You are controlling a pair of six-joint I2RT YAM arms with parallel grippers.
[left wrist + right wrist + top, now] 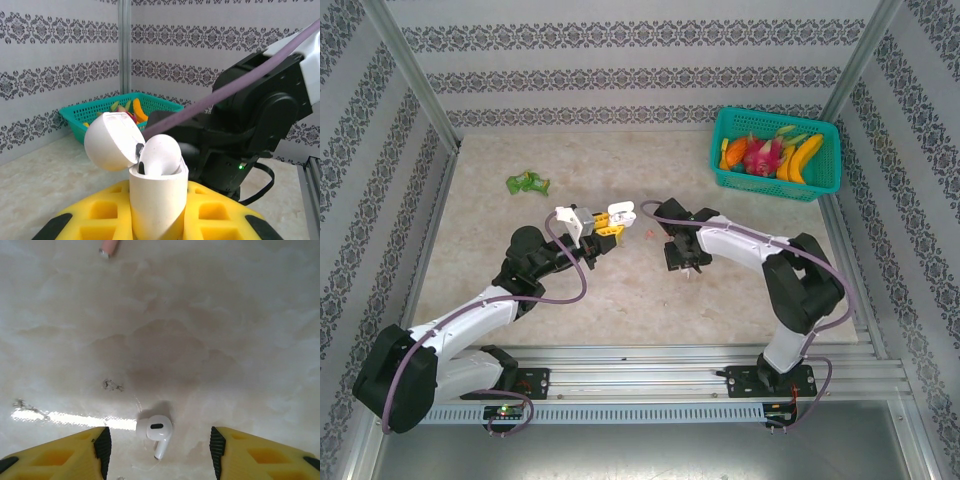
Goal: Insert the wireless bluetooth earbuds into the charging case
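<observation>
The step in hand, as I judge it, is the pickup of the white earbud [156, 429], which lies on the table [235, 340] directly under the right gripper [159, 442]. To do it well, the gripper should go straight down, so that the bud is centred between the two yellow fingers [97, 452]. It should close on the round head and not on the thin stem, which could slip or flip out. The bud is small and smooth, so a slow closing is safer. The fingertips must come close to the table without pressing hard on it. Afterwards the bud will need to go stem-down into the free well of the case.

The right gripper is partly open and holds nothing. Its fingers stand on both sides of the bud, apart from it. Whether the tips touch the table I cannot tell.

The left gripper [603, 224] is closed on the white charging case [156, 200] and holds it upright, with the lid [107, 142] swung open. Inside sits a round white shape [161, 152], probably one bud already in its place. A pink stick-like thing lies farther off on the table.
</observation>
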